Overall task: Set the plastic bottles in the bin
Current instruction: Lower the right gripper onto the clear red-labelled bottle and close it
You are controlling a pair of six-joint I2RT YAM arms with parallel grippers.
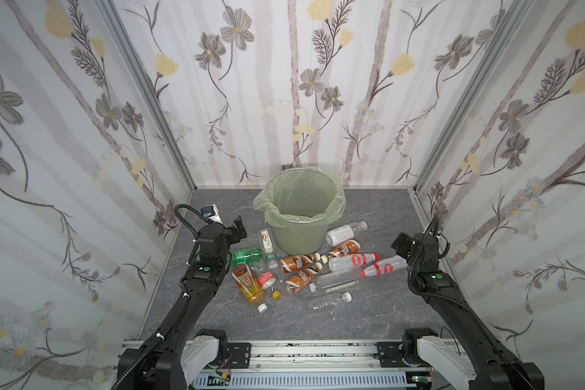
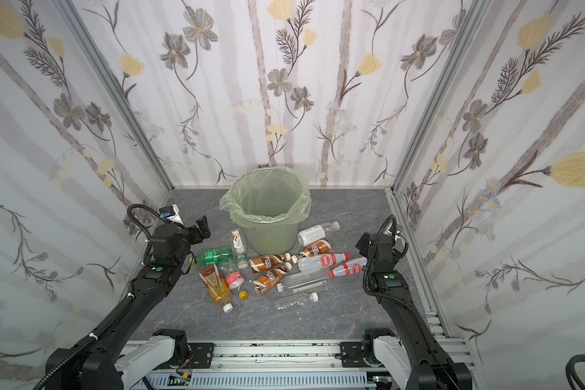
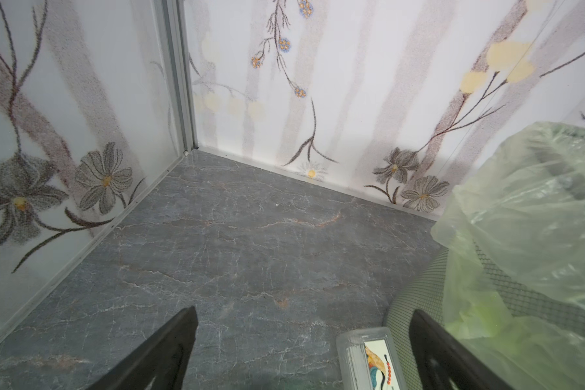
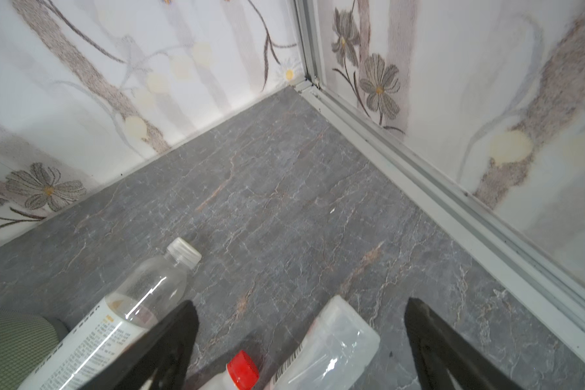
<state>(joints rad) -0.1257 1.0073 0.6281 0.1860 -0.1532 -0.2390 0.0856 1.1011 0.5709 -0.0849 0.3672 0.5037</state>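
The pale green bin (image 1: 299, 233) (image 2: 267, 236) with its bag stands at the back middle. Several plastic bottles lie on the floor in front of it, among them a green one (image 1: 249, 255), an amber one (image 1: 249, 282), a brown-and-white one (image 1: 299, 261) and a red-labelled one (image 1: 384, 266). My left gripper (image 1: 238, 228) (image 3: 304, 310) is open and empty, left of the bin, over a small white-labelled bottle (image 3: 368, 358). My right gripper (image 1: 401, 244) (image 4: 300, 302) is open above the base of a red-labelled bottle (image 4: 335, 344), beside a white-labelled bottle (image 4: 132, 310).
Flowered walls close the grey marble floor (image 1: 368, 320) on three sides, with aluminium rails (image 4: 453, 202) at the corners. The bin's loose bag (image 3: 520, 219) hangs close to my left gripper. A yellow cap (image 1: 276, 294) lies among the bottles.
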